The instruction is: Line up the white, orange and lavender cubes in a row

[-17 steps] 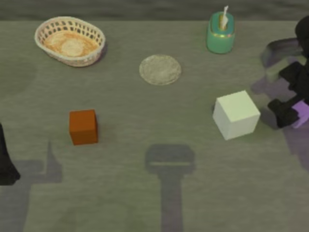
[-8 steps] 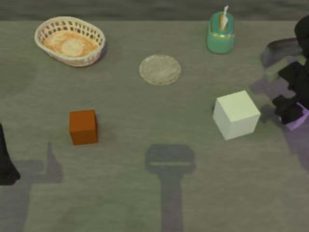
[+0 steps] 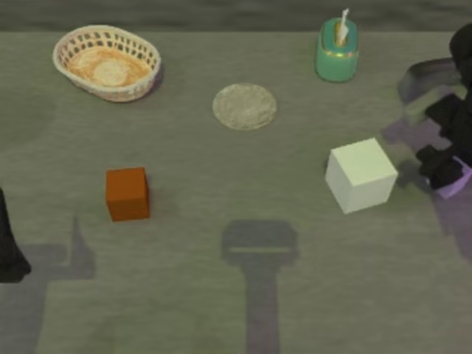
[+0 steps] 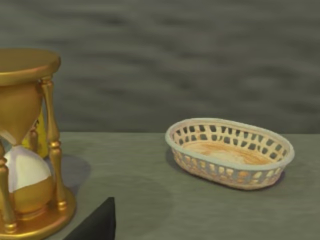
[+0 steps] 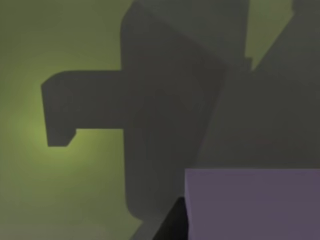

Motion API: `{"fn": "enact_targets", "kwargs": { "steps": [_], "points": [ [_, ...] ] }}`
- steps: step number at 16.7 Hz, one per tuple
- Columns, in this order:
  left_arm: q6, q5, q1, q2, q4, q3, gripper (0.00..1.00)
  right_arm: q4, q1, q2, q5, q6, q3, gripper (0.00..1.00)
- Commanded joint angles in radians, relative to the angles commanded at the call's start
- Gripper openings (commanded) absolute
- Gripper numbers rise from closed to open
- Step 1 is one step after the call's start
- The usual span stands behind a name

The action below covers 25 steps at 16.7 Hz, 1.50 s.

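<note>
Since a second ago right gripper stayed at the table's right edge, clamped on the one lavender cube, beside one white cube; one orange cube sits left.

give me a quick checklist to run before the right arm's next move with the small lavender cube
1. Right gripper at the small pale lavender matte cube, at the table's right edge: ok.
2. Grip on that cube secure: cannot tell; top view shows the gripper over it, the right wrist view only a cube face.
3. Large off-white matte cube resting apart from the gripper, close on its left: ok, but keep clearance.
4. Mid-sized rust-orange matte cube resting alone on the left: ok.
5. Open table between white and orange cubes for the row: ok.
6. Left arm parked at the left edge: ok.
</note>
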Motion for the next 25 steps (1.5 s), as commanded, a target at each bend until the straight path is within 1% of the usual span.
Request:
{"fn": "enact_targets", "kwargs": {
  "steps": [3, 8, 14, 16, 18, 20, 22, 25],
  "points": [
    [0.0, 0.0, 0.0, 0.0, 0.0, 0.0, 1.0, -0.041, 0.003, -0.013, 0.0, -0.002, 0.034, 0.0],
    [0.0, 0.0, 0.0, 0.0, 0.0, 0.0, 1.0, -0.22, 0.008, -0.072, -0.001, -0.002, 0.142, 0.0],
    [0.0, 0.0, 0.0, 0.0, 0.0, 0.0, 1.0, -0.234, 0.005, -0.079, -0.001, 0.001, 0.152, 0.0],
    [0.0, 0.0, 0.0, 0.0, 0.0, 0.0, 1.0, -0.233, 0.026, -0.086, 0.0, 0.033, 0.144, 0.0],
    [0.0, 0.0, 0.0, 0.0, 0.0, 0.0, 1.0, -0.229, 0.069, -0.105, 0.002, 0.105, 0.124, 0.0],
    [0.0, 0.0, 0.0, 0.0, 0.0, 0.0, 1.0, -0.225, 0.129, -0.133, 0.004, 0.215, 0.091, 0.0],
    [0.0, 0.0, 0.0, 0.0, 0.0, 0.0, 1.0, -0.221, 0.202, -0.167, 0.007, 0.366, 0.045, 0.0],
    [0.0, 0.0, 0.0, 0.0, 0.0, 0.0, 1.0, -0.213, 0.327, -0.228, 0.01, 0.644, -0.041, 0.0]
  ]
}}
